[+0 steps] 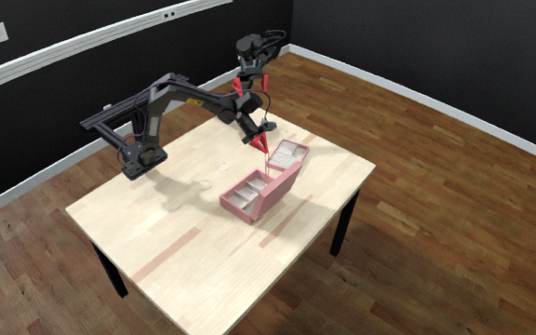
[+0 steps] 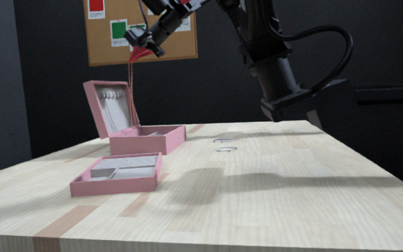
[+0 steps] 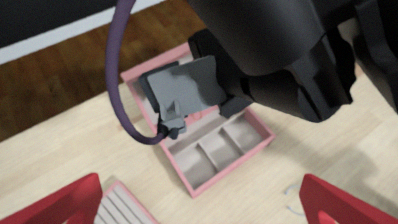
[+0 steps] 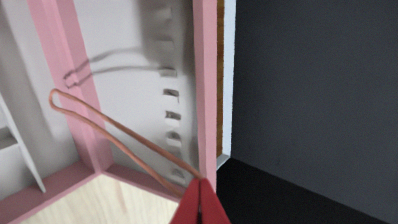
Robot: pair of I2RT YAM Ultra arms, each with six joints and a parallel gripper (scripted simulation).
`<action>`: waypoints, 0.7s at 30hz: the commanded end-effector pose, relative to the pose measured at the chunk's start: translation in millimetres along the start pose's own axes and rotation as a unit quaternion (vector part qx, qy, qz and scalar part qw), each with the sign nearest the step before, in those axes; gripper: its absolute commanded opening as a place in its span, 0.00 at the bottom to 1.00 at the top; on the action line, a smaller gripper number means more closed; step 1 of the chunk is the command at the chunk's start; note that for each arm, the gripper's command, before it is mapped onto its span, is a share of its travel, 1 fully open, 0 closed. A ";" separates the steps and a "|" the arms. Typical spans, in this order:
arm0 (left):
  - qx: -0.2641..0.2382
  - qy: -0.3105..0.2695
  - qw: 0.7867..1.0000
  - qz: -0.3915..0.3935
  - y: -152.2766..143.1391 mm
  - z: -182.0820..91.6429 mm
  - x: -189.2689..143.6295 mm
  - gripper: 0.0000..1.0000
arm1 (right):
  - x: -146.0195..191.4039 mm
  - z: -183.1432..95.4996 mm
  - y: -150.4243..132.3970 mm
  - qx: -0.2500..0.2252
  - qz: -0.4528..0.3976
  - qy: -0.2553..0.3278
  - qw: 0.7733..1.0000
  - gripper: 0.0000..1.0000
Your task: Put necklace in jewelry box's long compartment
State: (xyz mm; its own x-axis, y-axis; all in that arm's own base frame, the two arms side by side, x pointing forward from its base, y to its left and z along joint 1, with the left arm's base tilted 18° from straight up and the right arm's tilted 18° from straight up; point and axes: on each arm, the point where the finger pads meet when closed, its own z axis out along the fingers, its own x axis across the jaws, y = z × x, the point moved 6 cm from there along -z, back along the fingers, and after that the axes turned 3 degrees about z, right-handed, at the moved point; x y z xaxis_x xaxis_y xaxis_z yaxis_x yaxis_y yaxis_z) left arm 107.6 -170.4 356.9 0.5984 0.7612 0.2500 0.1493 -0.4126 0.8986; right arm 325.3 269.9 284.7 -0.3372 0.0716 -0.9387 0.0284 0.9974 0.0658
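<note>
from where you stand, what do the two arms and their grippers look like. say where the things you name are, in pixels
Both arms are black and dark grey with thin cables. Right's gripper (image 1: 267,152) (image 2: 130,62) (image 4: 201,181) and left's gripper (image 1: 251,85) (image 3: 201,187) have red, tapering fingers. Right's arm has a yellow label and a purplish cable.

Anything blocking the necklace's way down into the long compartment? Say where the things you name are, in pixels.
Nothing visible blocks it: the necklace (image 1: 267,164) (image 2: 131,94) (image 4: 120,145) hangs from the right gripper (image 1: 267,152) (image 2: 131,61) (image 4: 200,188) over the open box (image 1: 236,210) (image 2: 138,145) (image 3: 234,171) (image 4: 92,145), though the raised lid (image 1: 277,188) (image 2: 94,108) (image 4: 206,90) stands close alongside.
</note>
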 end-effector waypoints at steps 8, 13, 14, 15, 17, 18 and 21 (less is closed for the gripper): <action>-0.012 0.006 1.000 -0.018 10.2 -6.4 7.9 1.00 | 34.0 36.9 2.9 -0.007 -0.006 -0.003 1.000 0.00; -0.012 0.006 1.000 -0.018 10.2 -6.4 7.9 1.00 | 44.3 46.3 0.6 -0.003 -0.011 0.002 1.000 0.00; -0.012 0.006 1.000 -0.018 10.2 -6.4 7.9 1.00 | 44.3 46.3 0.6 -0.003 -0.011 0.002 1.000 0.00; -0.012 0.006 1.000 -0.018 10.2 -6.4 7.9 1.00 | 44.3 46.3 0.6 -0.003 -0.011 0.002 1.000 0.00; -0.012 0.006 1.000 -0.018 10.1 -6.4 7.9 1.00 | 45.5 45.5 0.3 -0.003 -0.014 0.004 1.000 0.00; -0.012 0.006 1.000 -0.018 10.1 -6.4 7.9 1.00 | 47.5 46.0 -0.6 -0.001 -0.017 0.008 1.000 0.00; -0.012 0.006 1.000 -0.018 10.1 -6.4 7.9 1.00 | 47.8 46.2 1.2 -0.001 -0.017 0.008 1.000 0.00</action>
State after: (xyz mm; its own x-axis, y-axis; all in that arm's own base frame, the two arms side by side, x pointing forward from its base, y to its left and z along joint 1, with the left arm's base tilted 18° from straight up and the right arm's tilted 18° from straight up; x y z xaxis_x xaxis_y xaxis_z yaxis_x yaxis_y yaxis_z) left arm 107.6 -170.3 356.8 0.5984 0.7611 0.2503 0.1495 -0.4130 0.8984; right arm 350.8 270.0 229.5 -0.3495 0.0443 -0.9359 0.0256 0.9990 0.0378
